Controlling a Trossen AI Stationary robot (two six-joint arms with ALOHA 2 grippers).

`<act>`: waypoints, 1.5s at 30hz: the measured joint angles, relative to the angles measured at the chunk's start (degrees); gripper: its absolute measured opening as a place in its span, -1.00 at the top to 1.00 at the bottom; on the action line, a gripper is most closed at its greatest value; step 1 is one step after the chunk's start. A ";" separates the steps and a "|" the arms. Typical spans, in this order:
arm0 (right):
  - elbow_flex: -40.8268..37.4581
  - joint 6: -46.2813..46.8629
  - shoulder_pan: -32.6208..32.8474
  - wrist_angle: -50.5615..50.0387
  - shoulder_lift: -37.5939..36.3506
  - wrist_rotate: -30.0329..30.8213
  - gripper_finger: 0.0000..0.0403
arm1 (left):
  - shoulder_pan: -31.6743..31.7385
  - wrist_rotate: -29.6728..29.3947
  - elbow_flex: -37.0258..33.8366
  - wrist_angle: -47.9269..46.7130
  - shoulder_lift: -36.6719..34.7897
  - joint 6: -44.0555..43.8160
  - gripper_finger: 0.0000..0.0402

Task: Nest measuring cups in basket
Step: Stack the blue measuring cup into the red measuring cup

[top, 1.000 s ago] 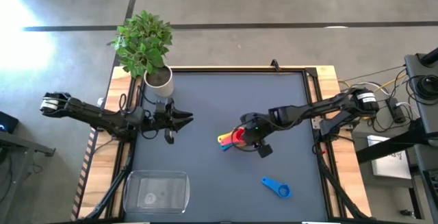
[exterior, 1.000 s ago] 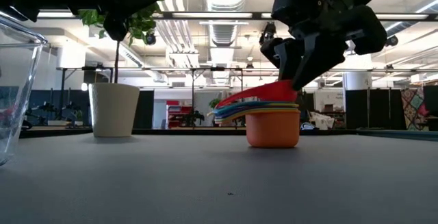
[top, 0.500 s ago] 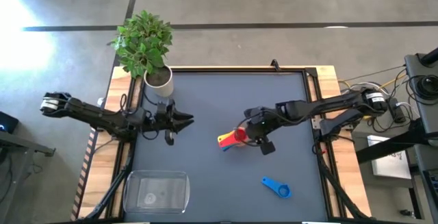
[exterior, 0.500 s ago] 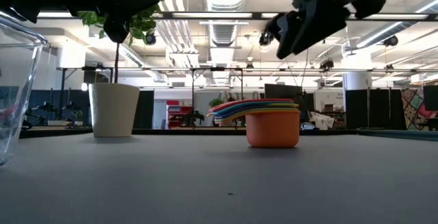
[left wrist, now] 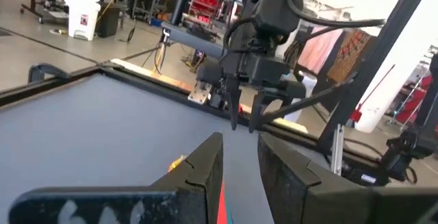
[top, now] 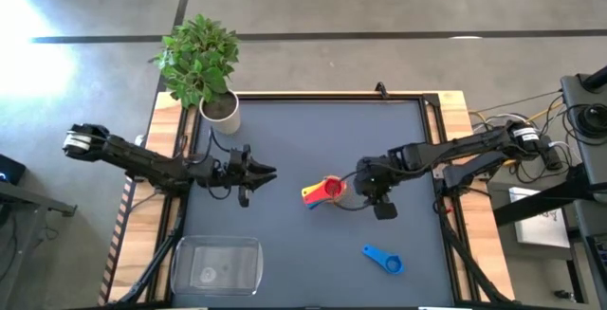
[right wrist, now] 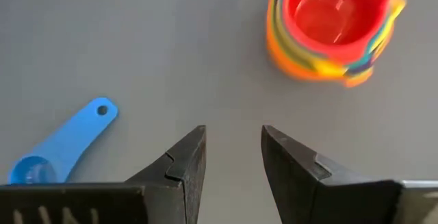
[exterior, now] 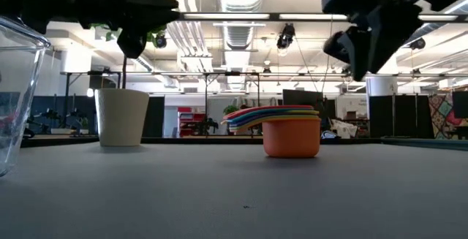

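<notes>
Right jaws (top: 372,196) hang parted and empty just beside the nested stack of measuring cups (top: 325,190) mid-desk, blue cup (top: 384,259) lying apart, basket (top: 214,264) near the front-left corner, left jaws (top: 268,171) narrowly open.

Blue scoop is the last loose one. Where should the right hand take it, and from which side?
Probably by the flat handle, from straight above. The blue scoop lies alone on the table, handle stretched away from its small bowl and clear of the nested stack. The handle offers two thin parallel edges; the bowl is small and round. The right hand is open and empty nearby, so close across the handle's width.
</notes>
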 joint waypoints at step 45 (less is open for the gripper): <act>-12.42 48.08 38.42 16.45 9.52 8.69 0.12 | -1.39 4.70 4.30 10.98 11.10 0.03 0.63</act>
